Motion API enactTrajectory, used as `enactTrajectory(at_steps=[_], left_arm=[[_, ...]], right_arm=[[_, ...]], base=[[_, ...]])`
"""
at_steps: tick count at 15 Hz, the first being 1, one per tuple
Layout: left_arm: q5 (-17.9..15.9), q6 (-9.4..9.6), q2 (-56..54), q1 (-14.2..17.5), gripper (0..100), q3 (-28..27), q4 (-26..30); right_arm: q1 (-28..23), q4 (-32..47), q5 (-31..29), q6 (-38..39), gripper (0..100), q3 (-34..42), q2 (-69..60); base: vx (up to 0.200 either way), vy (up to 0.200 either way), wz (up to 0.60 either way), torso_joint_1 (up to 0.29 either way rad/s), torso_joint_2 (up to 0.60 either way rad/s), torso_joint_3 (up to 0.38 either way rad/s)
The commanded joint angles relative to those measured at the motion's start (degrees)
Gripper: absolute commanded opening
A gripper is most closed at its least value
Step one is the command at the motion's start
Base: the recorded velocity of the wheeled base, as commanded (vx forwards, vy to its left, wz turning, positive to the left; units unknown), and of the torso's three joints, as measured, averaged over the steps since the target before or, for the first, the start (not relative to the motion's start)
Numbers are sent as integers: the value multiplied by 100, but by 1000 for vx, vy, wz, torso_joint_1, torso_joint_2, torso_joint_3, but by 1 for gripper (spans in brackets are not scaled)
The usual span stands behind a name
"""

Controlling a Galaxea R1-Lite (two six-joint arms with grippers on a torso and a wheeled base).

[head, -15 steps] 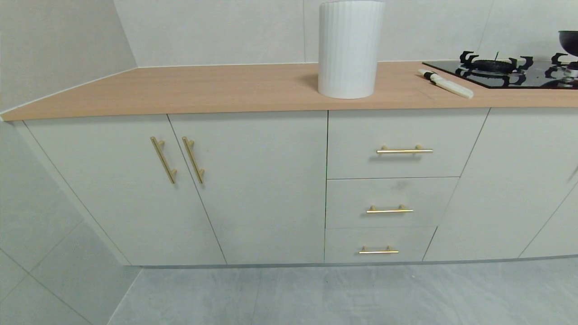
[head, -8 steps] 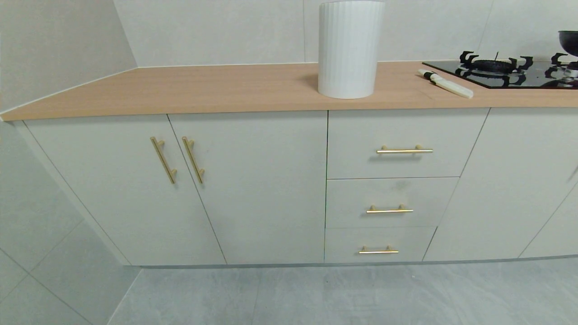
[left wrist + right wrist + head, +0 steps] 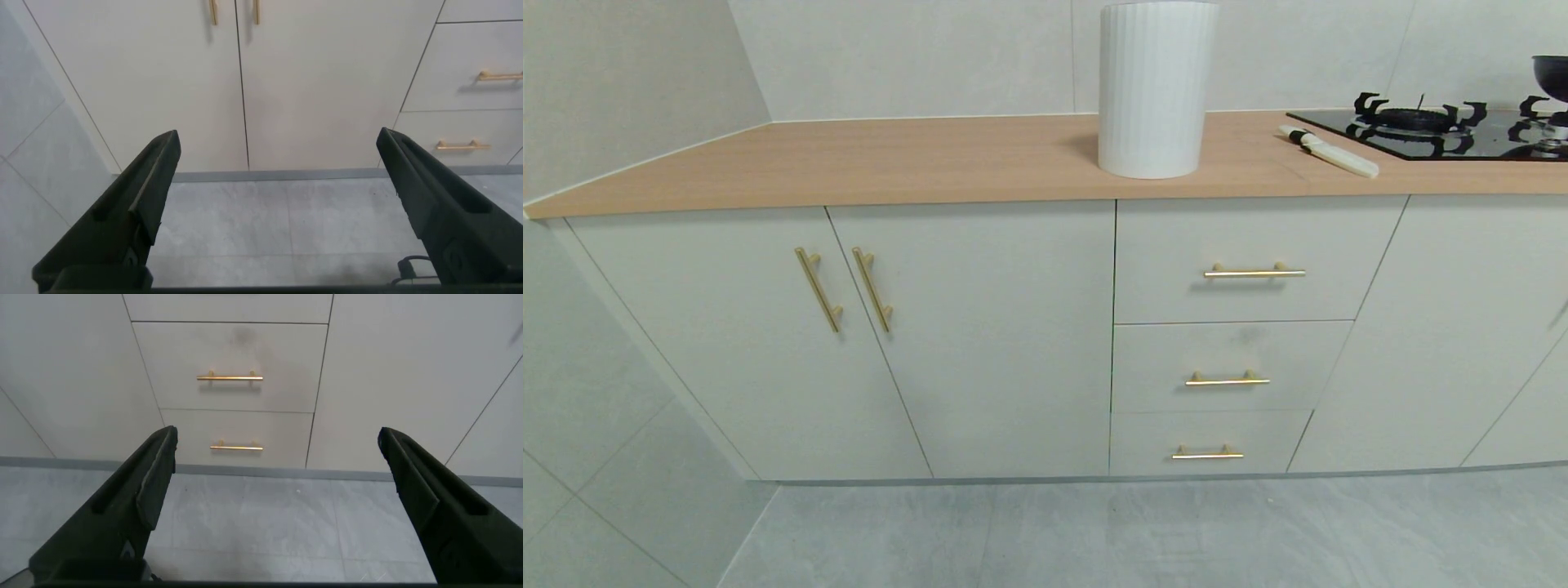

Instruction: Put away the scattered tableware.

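Note:
A knife (image 3: 1329, 150) with a pale blade and a dark band at the handle lies on the wooden countertop (image 3: 915, 163), just left of the hob. A tall white ribbed container (image 3: 1153, 88) stands on the counter above the drawers. My left gripper (image 3: 278, 151) hangs low over the floor in front of the double cabinet doors, open with nothing between its fingers. My right gripper (image 3: 278, 445) hangs low facing the lower drawers (image 3: 231, 378), open and empty too.
A black gas hob (image 3: 1437, 131) with pan supports sits at the counter's right end. Under the counter are double doors with gold handles (image 3: 845, 287) and a stack of three shut drawers (image 3: 1232, 327). Grey tiled floor (image 3: 1143, 531) lies in front; a wall closes the left side.

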Motion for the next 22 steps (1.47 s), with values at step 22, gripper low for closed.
enactTrajectory(at_steps=[22], left_arm=[[-4,-3,9,1,100,0,-1]], right_arm=[[2,10,2,16,100,0,11]], base=[[164,0,0,3,1,3]])
